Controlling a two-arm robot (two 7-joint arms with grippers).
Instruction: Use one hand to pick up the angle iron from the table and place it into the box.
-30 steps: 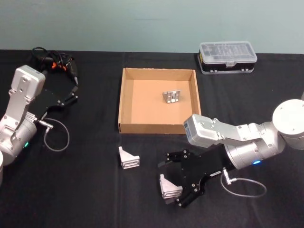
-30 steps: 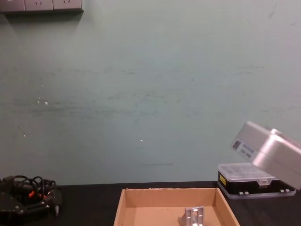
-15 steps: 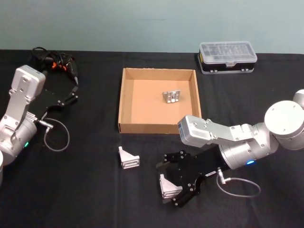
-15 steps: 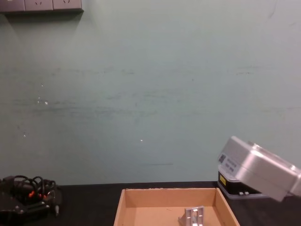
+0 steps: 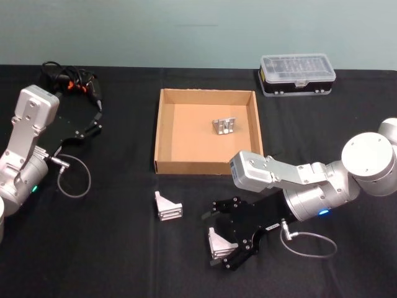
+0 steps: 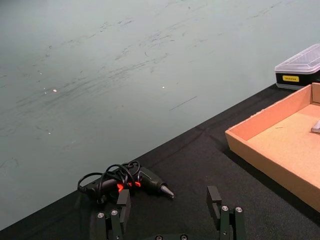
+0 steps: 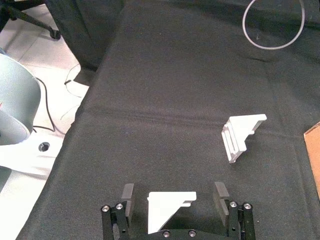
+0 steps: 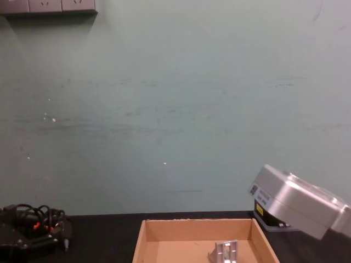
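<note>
Right tool (image 5: 211, 241), fingers apart, straddles a bracket (image 5: 221, 244) near the box (image 5: 162, 133). It looks like the grasping step, with closing next. Left tool (image 5: 84, 130) rests open, far left of the box.

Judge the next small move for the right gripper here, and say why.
Probably close the right gripper: its open fingers stand either side of the angle iron on the table, with gaps showing, so nothing is gripped yet. Lifting toward the box comes after. The left gripper sits parked, open, at the table's left.
</note>
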